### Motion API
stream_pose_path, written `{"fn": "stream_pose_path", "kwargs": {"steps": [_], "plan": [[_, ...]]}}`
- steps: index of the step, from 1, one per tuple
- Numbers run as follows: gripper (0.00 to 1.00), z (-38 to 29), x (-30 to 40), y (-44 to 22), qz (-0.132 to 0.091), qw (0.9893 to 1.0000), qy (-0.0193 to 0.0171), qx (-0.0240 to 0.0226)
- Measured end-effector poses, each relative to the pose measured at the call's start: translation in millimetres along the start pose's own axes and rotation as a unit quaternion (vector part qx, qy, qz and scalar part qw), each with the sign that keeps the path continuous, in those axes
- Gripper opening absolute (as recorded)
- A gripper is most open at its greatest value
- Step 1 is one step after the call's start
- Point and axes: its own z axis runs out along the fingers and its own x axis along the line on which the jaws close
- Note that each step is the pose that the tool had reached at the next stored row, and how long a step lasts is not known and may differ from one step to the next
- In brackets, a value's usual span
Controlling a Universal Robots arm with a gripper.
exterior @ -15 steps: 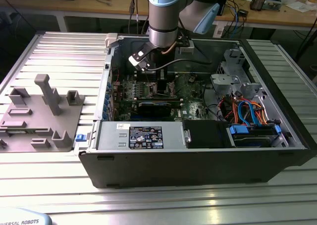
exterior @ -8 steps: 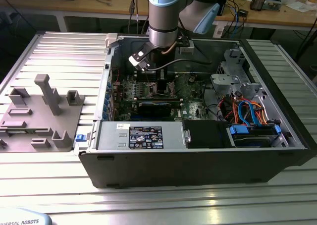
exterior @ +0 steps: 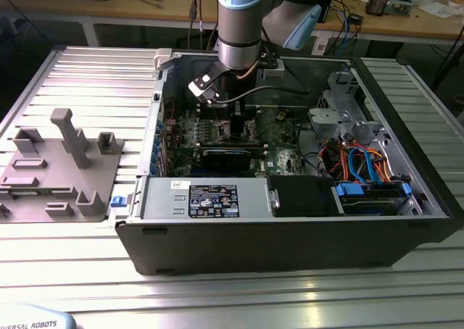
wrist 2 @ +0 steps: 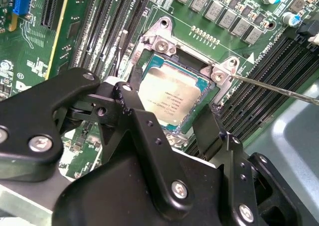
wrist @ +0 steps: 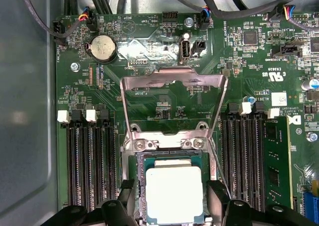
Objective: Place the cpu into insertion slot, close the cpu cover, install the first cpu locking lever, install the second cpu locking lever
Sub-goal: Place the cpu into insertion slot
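The cpu (wrist: 173, 193) (wrist 2: 169, 94), a square chip with a silver-grey top, lies flat in the insertion slot (wrist 2: 158, 43) on the green board. My gripper (wrist: 172, 203) (wrist 2: 169, 104) hangs low over it, open, with one black finger (wrist: 127, 198) on each side of the chip and a thin gap to its edges. The cpu cover (wrist: 149, 78), a thin metal frame, stands swung back from the socket. A thin wire locking lever (wrist 2: 279, 90) juts out from the socket's corner, unlatched. In the exterior view the gripper (exterior: 235, 120) reaches down into the open computer case.
Long black memory slots (wrist: 92, 161) (wrist: 244, 156) flank the socket on both sides. The case wall (exterior: 290, 238) and drive cables (exterior: 362, 162) crowd the exterior view's right. A grey fixture block (exterior: 65, 162) stands on the table at its left.
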Motion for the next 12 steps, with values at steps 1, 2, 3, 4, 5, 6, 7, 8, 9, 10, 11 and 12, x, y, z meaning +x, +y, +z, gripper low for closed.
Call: {"fn": "stream_pose_path", "kwargs": {"steps": [1,2,3,4,5,6,7,8,9,10,11,12], "plan": [[0.67,-0.1,0.1,0.0,0.0,1.0,0.0,-0.0001],[0.67,-0.1,0.1,0.0,0.0,1.0,0.0,0.0],[0.67,-0.1,0.1,0.0,0.0,1.0,0.0,-0.0001],[0.67,-0.1,0.1,0.0,0.0,1.0,0.0,-0.0001],[0.67,-0.3,0.1,0.0,0.0,1.0,0.0,0.0],[0.67,-0.4,0.1,0.0,0.0,1.0,0.0,0.0],[0.67,-0.4,0.1,0.0,0.0,1.0,0.0,0.0],[0.67,-0.5,0.0,0.0,0.0,1.0,0.0,-0.0001],[0.67,-0.5,0.0,0.0,0.0,1.0,0.0,0.0],[0.67,-0.6,0.0,0.0,0.0,1.0,0.0,0.0],[0.67,-0.6,0.0,0.0,0.0,1.0,0.0,0.0],[0.67,-0.6,0.0,0.0,0.0,1.0,0.0,0.0]]}}
